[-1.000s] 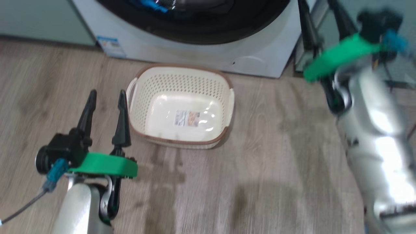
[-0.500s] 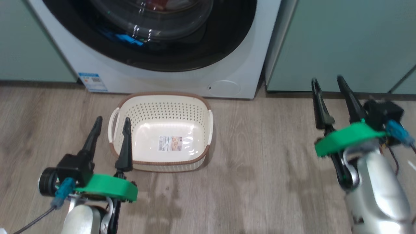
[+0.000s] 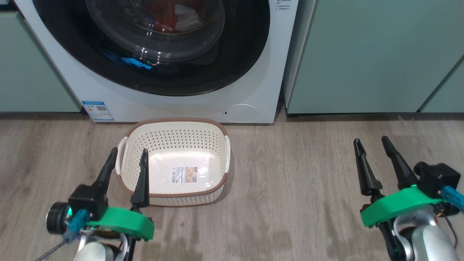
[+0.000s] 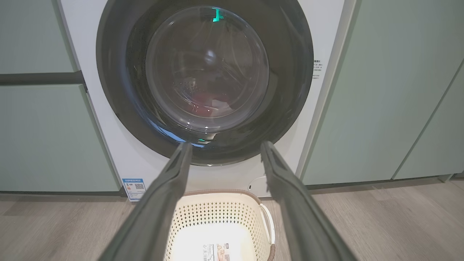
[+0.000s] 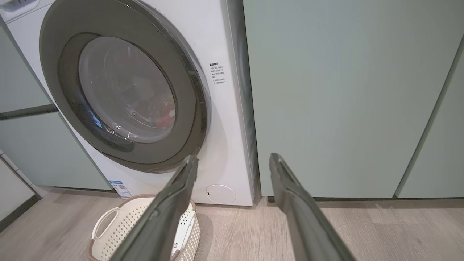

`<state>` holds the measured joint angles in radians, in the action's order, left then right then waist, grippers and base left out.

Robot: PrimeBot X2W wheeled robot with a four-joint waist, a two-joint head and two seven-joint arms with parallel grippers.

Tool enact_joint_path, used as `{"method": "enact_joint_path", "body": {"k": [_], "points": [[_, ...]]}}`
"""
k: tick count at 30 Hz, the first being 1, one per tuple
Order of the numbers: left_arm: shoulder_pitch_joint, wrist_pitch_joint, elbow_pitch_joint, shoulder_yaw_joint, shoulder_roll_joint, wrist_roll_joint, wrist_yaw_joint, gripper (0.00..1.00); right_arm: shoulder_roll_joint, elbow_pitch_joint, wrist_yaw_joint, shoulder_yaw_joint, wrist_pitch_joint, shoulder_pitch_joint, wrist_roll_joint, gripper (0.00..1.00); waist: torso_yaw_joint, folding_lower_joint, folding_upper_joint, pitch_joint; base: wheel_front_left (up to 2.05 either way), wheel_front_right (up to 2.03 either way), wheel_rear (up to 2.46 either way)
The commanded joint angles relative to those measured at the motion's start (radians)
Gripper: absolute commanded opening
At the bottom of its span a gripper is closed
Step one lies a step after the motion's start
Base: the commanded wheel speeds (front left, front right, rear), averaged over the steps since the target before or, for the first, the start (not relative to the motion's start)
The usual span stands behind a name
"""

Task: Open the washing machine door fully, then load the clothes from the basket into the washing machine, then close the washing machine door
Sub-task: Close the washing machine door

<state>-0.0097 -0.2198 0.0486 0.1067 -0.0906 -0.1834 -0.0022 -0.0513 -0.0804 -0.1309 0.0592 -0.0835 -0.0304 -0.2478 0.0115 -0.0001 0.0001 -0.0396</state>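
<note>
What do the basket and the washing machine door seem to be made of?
The basket looks like moulded cream plastic, semi-gloss: regular holes and glare on its bottom. The washing machine door seems a glossy black rim, probably plastic, around clear domed glass: both show sharp reflections.

Top of the washing machine door [image 3: 235, 54] runs off the head view's upper edge. Behind its glass the clothes [image 3: 166, 18] are just a dim red-and-white smudge under reflections, shape impossible to make out. One finger of the left gripper [image 3: 129, 149] covers part of the basket [image 3: 177, 121] at its left side. In the left wrist view the basket's near half is cut by the bottom edge. Print on the blue sticker [image 3: 98, 110] is too small to read.
</note>
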Motion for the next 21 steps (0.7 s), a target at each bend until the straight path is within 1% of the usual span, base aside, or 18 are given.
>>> {"method": "enact_joint_path", "body": {"k": [1,9,21], "points": [[-0.020,0.001,-0.028,-0.029,-0.017,0.000,0.010,1.00,0.001,0.065,0.000,-0.024,0.011,-0.011,0.006,1.00,-0.005,0.0001,-0.0001,0.004,0.00,0.00,0.00],[-0.011,0.001,-0.019,-0.030,-0.022,-0.009,0.017,1.00,0.001,0.120,0.000,-0.018,0.043,0.025,0.013,1.00,-0.006,0.0001,-0.0001,0.009,0.00,0.00,0.00],[-0.010,0.000,-0.014,-0.024,-0.030,-0.016,0.025,1.00,0.001,0.132,0.000,-0.010,0.047,0.034,0.007,1.00,-0.002,0.0001,-0.0001,0.005,0.00,0.00,0.00]]}}
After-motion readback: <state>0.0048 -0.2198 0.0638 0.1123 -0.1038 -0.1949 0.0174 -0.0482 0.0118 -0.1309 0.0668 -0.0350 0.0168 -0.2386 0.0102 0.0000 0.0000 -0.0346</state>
